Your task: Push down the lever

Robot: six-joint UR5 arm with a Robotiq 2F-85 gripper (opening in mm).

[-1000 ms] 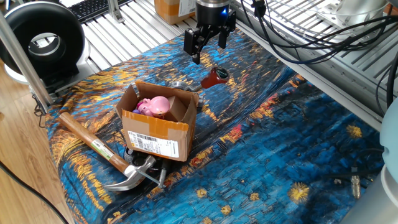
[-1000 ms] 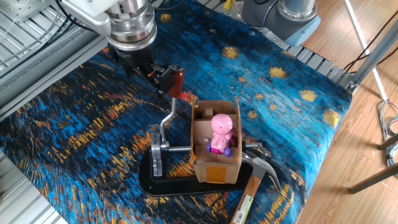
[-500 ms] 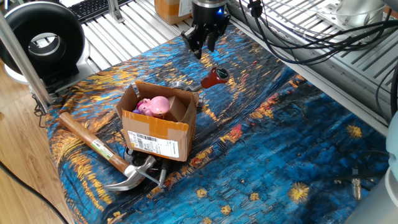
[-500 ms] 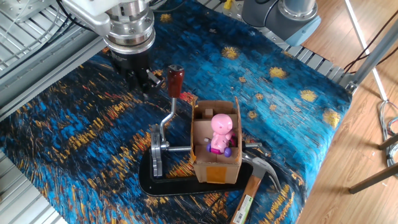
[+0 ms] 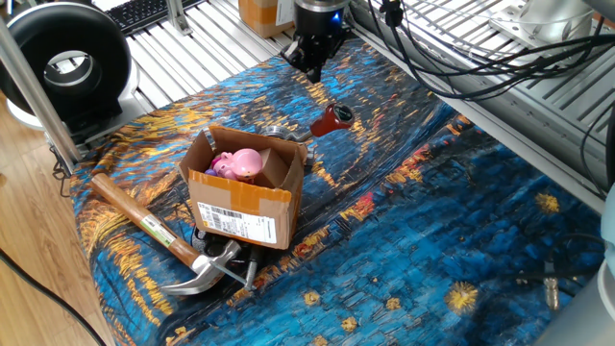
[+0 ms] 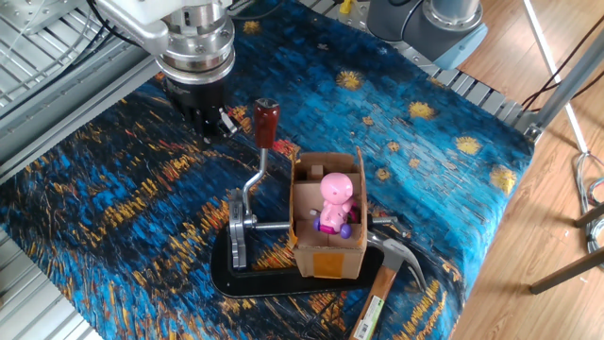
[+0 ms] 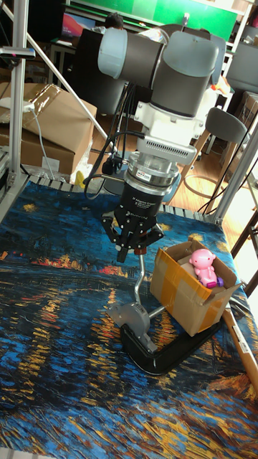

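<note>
The lever is a slim metal bar [image 6: 255, 179] ending in a glossy dark-red sleeve [image 6: 266, 123]. It rises from a pivot on a black base plate [image 6: 247, 280]. The red sleeve [image 5: 333, 119] also shows just behind the box. My gripper [image 6: 217, 123] hangs just left of the sleeve and slightly apart from it. Its fingers are drawn together with nothing between them. In the one fixed view the gripper [image 5: 312, 69] sits above and behind the sleeve. In the tall view the gripper [image 7: 132, 252] covers the lever's top, and only the bar [image 7: 144, 280] and the sleeve's lower end show.
A cardboard box [image 5: 245, 202] holding a pink toy [image 5: 240, 163] stands against the lever's base. A wooden-handled claw hammer [image 5: 154, 231] lies by the box near the table edge. Cables [image 5: 461, 58] and metal rails run along the back. A blue patterned cloth [image 5: 432, 221] covers the table.
The gripper's fingers have come together from open. The gripper has drawn back from the red sleeve, which now stands free beside it. The box and hammer have not moved.
</note>
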